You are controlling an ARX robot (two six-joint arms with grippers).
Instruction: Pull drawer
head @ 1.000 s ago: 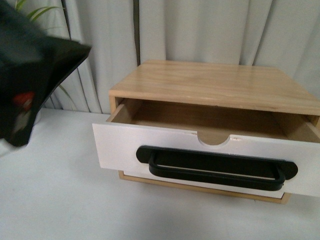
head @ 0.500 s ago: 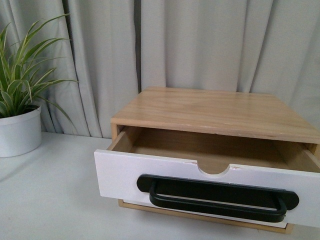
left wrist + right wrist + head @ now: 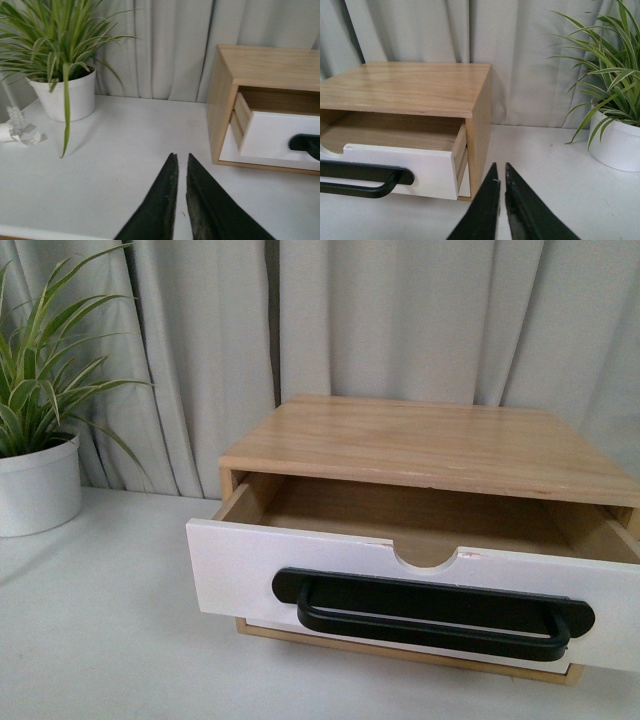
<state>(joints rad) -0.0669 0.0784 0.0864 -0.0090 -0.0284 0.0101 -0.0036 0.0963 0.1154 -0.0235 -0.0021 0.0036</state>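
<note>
Drawer (image 3: 250,575) sits part-open in wood cabinet (image 3: 430,440) on table; looks light & stiff, we'd grip mid black bar handle (image 3: 432,612). Left gripper (image 3: 181,165) & right gripper (image 3: 499,172): fingers nearly pressed together, holding nothing

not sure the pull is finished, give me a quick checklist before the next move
1. drawer pulled out of the wooden cabinet: ok, interior visible.
2. Black handle free of any gripper: ok.
3. left gripper off the drawer, above the table: ok, nearly closed and empty.
4. right gripper off the drawer: ok, nearly closed and empty.
5. Drawer at full extension: cannot tell.
6. potted plant away from the drawer: ok.
</note>
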